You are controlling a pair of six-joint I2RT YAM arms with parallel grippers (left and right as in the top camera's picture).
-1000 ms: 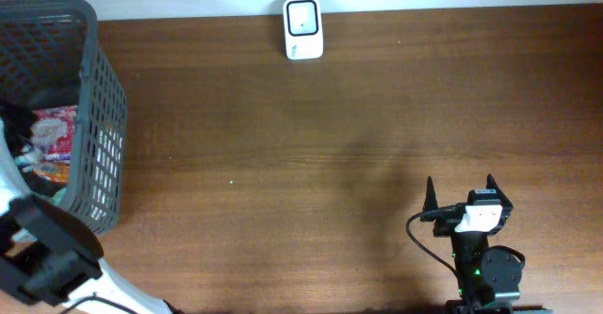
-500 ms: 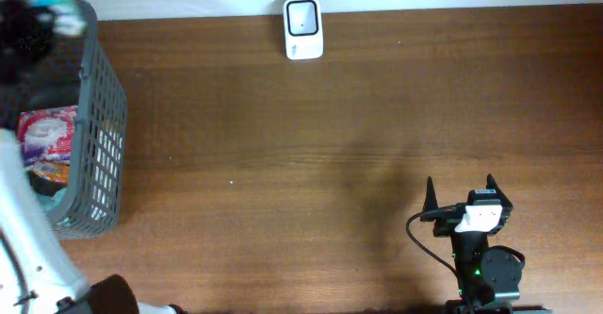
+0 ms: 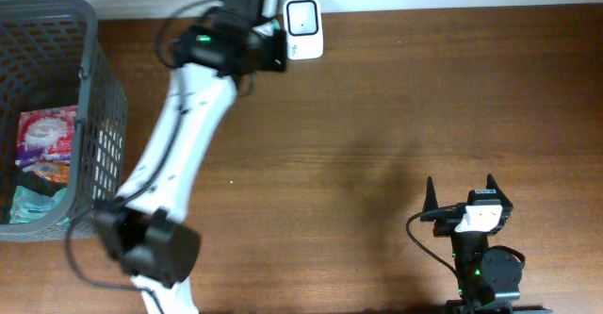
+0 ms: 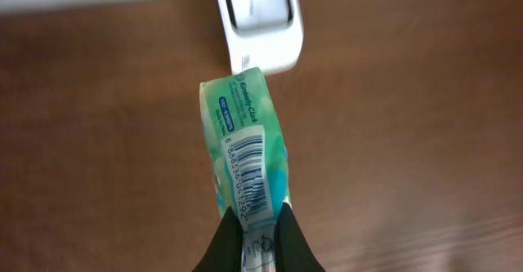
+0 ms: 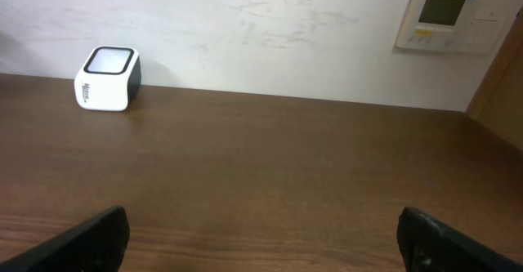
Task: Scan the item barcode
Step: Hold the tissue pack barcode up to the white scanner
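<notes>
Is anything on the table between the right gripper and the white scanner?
No: bare wooden table only, from the right gripper to the scanner; overhead and right wrist views agree.

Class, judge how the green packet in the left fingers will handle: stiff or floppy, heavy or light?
Probably soft: the green packet bulges above the left fingers. Likely light, since a pinch at one end holds it out. Its glossy wrapper may slip.

Overhead looks straight down; both wrist views face the white scanner (image 3: 303,29), the left seemingly closest.
</notes>
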